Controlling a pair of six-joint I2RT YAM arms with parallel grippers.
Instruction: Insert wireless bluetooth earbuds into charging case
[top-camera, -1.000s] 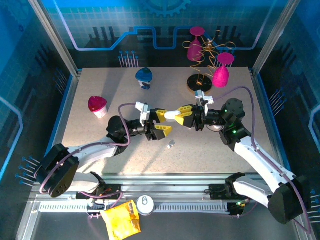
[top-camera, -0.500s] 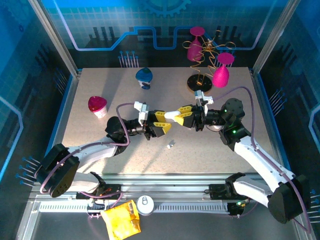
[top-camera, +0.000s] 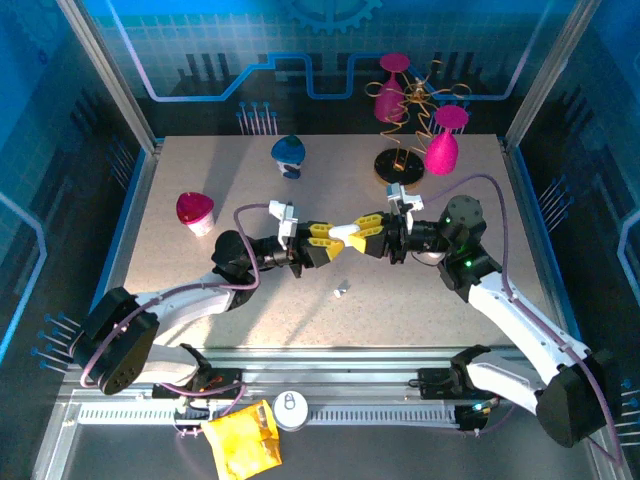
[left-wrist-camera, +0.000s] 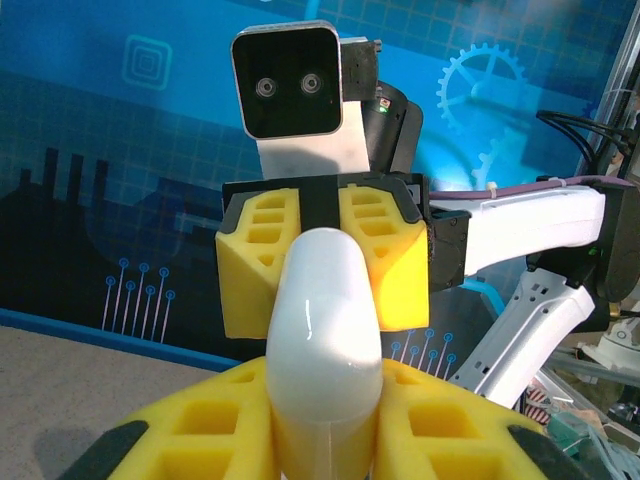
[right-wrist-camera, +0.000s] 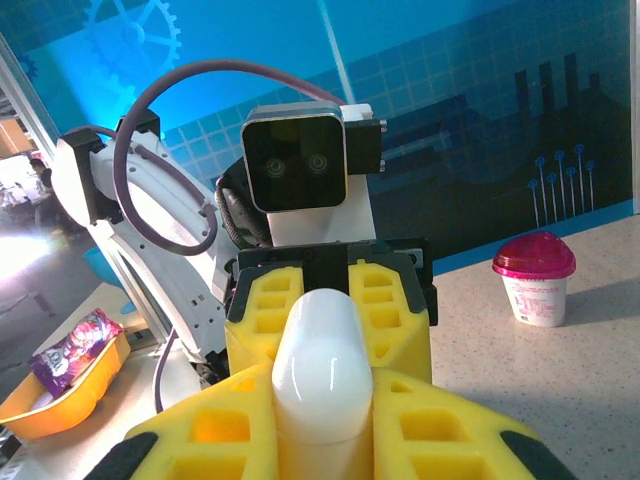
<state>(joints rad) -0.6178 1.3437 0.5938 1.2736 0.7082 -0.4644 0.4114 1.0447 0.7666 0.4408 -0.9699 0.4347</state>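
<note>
The glossy white charging case (top-camera: 345, 233) hangs above the table's middle, lid closed, held from both ends. My left gripper (top-camera: 325, 244) is shut on its left end and my right gripper (top-camera: 366, 231) on its right end. In the left wrist view the charging case (left-wrist-camera: 322, 330) rises between my yellow fingers (left-wrist-camera: 200, 430), with the right gripper's fingers (left-wrist-camera: 395, 260) clamped on its far end. The right wrist view shows the charging case (right-wrist-camera: 322, 370) pinched the same way, the left gripper's fingers (right-wrist-camera: 390, 310) behind it. One tiny white earbud (top-camera: 341, 291) lies on the table below the case.
A pink-lidded cup (top-camera: 195, 211) stands at the left, a blue object (top-camera: 289, 153) at the back, and a wire stand with magenta pieces (top-camera: 410, 120) at the back right. A yellow bag (top-camera: 240, 440) and a white disc (top-camera: 289, 408) lie beyond the near rail.
My left gripper was open beside the case a second ago; its fingers have closed onto the case's left end. The right gripper kept its hold and barely moved.
</note>
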